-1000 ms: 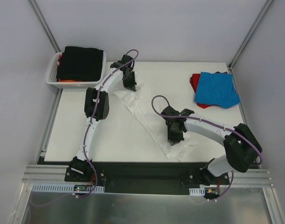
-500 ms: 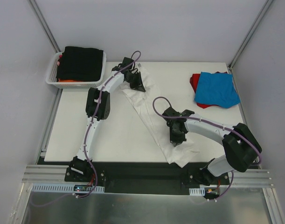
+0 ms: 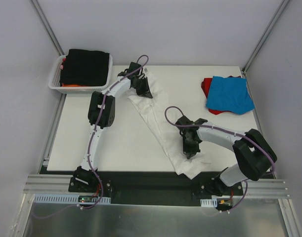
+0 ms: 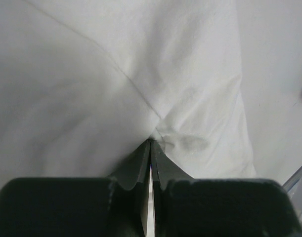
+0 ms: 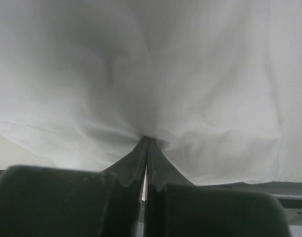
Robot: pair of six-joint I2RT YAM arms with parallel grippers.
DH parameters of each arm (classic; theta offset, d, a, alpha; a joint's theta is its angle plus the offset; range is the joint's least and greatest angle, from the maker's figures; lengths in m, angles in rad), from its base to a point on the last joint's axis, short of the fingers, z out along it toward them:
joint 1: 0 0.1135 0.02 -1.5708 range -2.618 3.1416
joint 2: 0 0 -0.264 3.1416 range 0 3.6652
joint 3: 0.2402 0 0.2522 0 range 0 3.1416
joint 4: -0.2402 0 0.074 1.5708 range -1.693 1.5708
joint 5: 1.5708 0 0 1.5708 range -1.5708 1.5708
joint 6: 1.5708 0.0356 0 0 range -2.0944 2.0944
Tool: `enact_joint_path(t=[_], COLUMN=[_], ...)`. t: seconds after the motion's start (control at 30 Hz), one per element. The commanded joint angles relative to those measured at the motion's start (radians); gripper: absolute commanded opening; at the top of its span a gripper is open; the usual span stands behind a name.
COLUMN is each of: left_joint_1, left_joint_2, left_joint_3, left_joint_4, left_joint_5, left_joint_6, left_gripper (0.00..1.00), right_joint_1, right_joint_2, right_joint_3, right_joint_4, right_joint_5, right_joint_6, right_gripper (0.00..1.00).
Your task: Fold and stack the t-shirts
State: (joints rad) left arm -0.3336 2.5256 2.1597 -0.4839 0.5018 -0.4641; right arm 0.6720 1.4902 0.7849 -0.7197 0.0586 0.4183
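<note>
A large white t-shirt (image 3: 158, 126) lies stretched in a long diagonal band across the table. Its far end is pinched by my left gripper (image 3: 147, 93), shut on the cloth (image 4: 155, 98). Near the front edge my right gripper (image 3: 190, 152) is shut on the shirt's near end (image 5: 155, 89). White fabric fills both wrist views, bunching at the closed fingertips. A bright blue t-shirt (image 3: 230, 94) lies folded on a red t-shirt (image 3: 206, 86) at the far right. A black t-shirt (image 3: 86, 65) sits on top of an orange one (image 3: 71, 85) in the basket.
A white lattice basket (image 3: 54, 79) stands off the table's far left corner. Metal frame posts rise at both far corners. The white table (image 3: 91, 133) ends at a black rail by the arm bases.
The left gripper has carried the shirt's far end slightly to the right. The right gripper has slid toward the front edge, and the shirt has shifted with it.
</note>
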Motion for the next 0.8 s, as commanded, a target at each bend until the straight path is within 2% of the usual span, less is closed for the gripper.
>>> enact_joint_path(t=[0.0,0.2,0.47,0.77], left_joint_1=[0.004,0.004,0.007,0.013], left_joint_2=[-0.021,0.010,0.073,0.098], left_joint_3=[0.012,0.028,0.083,0.112], left_joint_4=[-0.024,-0.024,-0.024,-0.016], left_joint_5=[-0.052,-0.074,-0.105,-0.109], left_joint_6=[-0.008,-0.015,0.018,0.012], left_gripper=[0.00,0.00,0.00,0.00], right_joint_1=[0.118,0.234,0.388,0.452], right_joint_2=[0.099,0.157,0.223,0.300], right_joint_3=[0.013,0.103,0.203,0.284], right_joint_4=[0.155,0.174,0.175,0.171], right_joint_5=[-0.138,-0.238,-0.237,-0.230], right_joint_6=[0.042,0.059,0.134,0.157], right_gripper=[0.01,0.01,0.01,0.01])
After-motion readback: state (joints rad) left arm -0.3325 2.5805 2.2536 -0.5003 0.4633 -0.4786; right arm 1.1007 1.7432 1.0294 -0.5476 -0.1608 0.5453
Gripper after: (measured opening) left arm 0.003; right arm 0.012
